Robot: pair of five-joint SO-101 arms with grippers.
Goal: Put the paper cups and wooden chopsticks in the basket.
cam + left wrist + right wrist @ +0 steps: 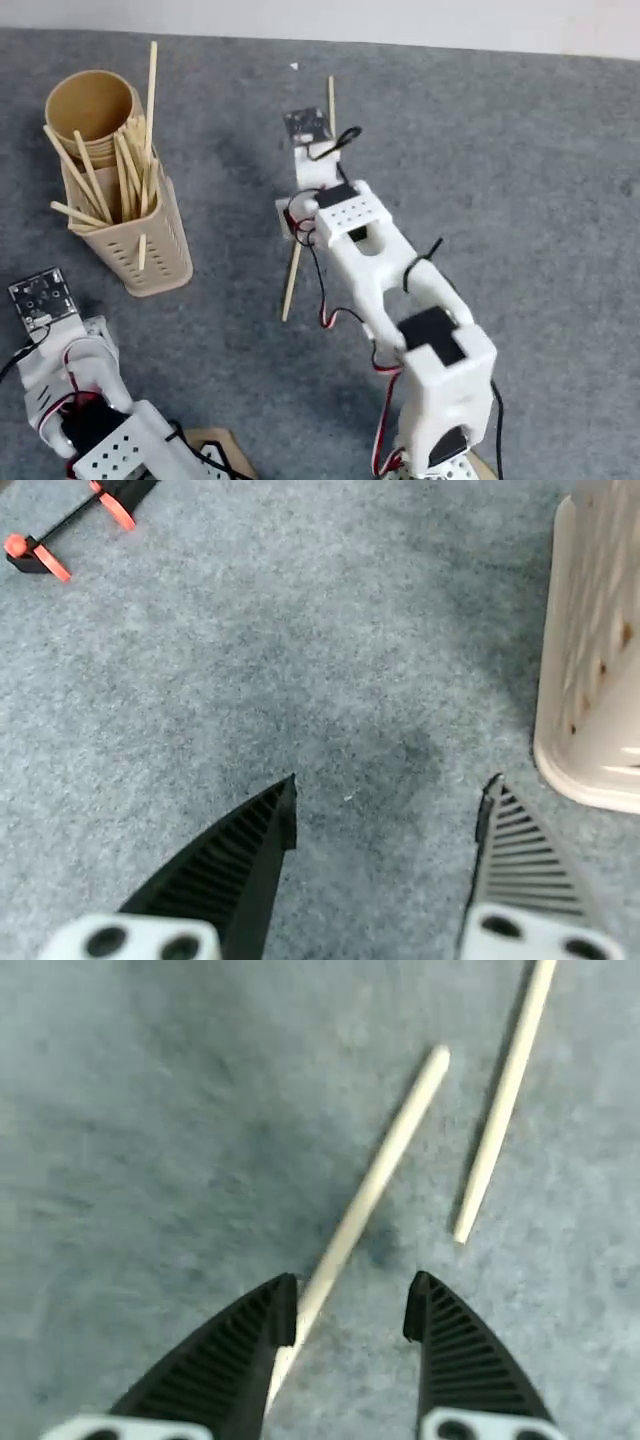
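Note:
The beige slotted basket [150,245] stands at the left of the grey mat, holding a brown paper cup [90,105] and several wooden chopsticks [125,165]. Its wall also appears in the left wrist view [595,670]. Two loose chopsticks lie on the mat by the right arm, one [292,280] near its wrist and one [331,95] farther back. My right gripper [350,1295] is open low over the mat, with one chopstick [385,1165] running in between its fingers close to one fingertip and the other chopstick [505,1090] beside it. My left gripper [390,795] is open and holds nothing, near the basket's foot.
Grey carpet [520,170] covers the table. An orange-tipped black clamp [60,530] lies on the mat far from the left gripper. The left arm [70,380] sits at the front left corner, the right arm [400,290] stretches across the middle.

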